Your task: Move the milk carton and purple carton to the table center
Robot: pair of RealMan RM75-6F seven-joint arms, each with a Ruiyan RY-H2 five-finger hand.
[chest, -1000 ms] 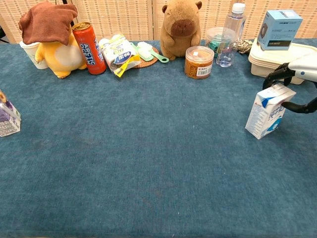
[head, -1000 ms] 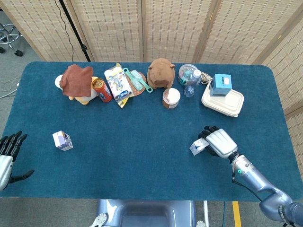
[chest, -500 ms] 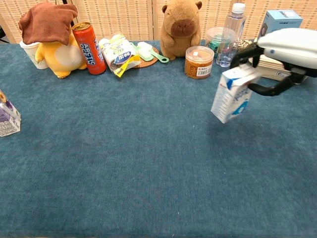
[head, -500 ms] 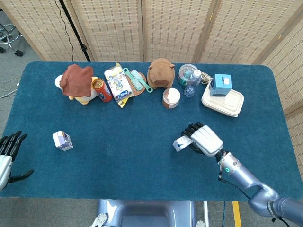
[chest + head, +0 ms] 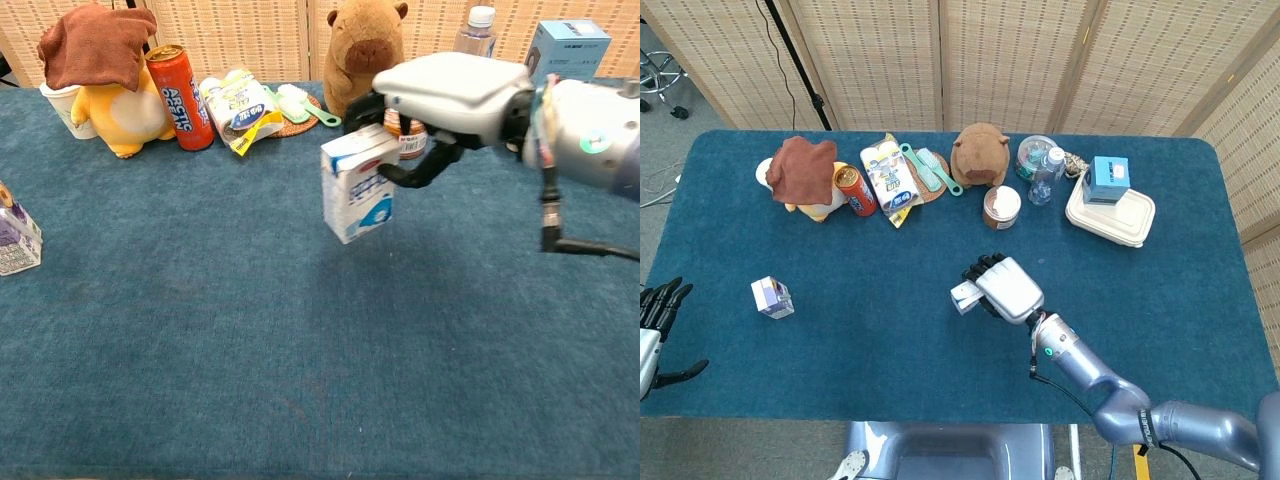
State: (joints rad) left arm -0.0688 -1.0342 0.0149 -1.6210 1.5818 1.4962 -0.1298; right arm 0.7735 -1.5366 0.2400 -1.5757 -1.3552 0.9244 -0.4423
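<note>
**Q:** Where is the milk carton, and what holds it?

**A:** The milk carton [image 5: 356, 195], white with blue print, hangs in the air above the blue table [image 5: 890, 360], near its middle, in front of the capybara plush [image 5: 979, 153]. In the chest view it tilts slightly and its base is clear of the cloth. The right hand [image 5: 1006, 289] holds it from the side, dark fingers [image 5: 365, 104] curled behind it and the thumb hooked against its side.

**Q:** And the purple carton?

**A:** The purple carton [image 5: 772, 297] stands on the table far to the left of the capybara plush, well apart from the milk carton. Nothing touches it. The chest view shows only part of it at the left edge.

**Q:** What is the left hand doing?

**A:** The left hand [image 5: 654, 330] hovers over the table's left end, beyond the purple carton. Its dark fingers are spread and it holds nothing.

**Q:** What else is near the capybara plush?

**A:** Along the back of the table, left of the plush, lie a green brush [image 5: 931, 166], a snack packet [image 5: 888, 178], a red can [image 5: 854, 190] and a yellow toy under a brown cloth [image 5: 801, 166]. Just in front of the plush, to its right, stands a brown jar [image 5: 1001, 207]. Further right are a clear bottle [image 5: 1044, 173] and a white lidded box [image 5: 1110, 215] with a small blue box [image 5: 1107, 178] on top.
</note>
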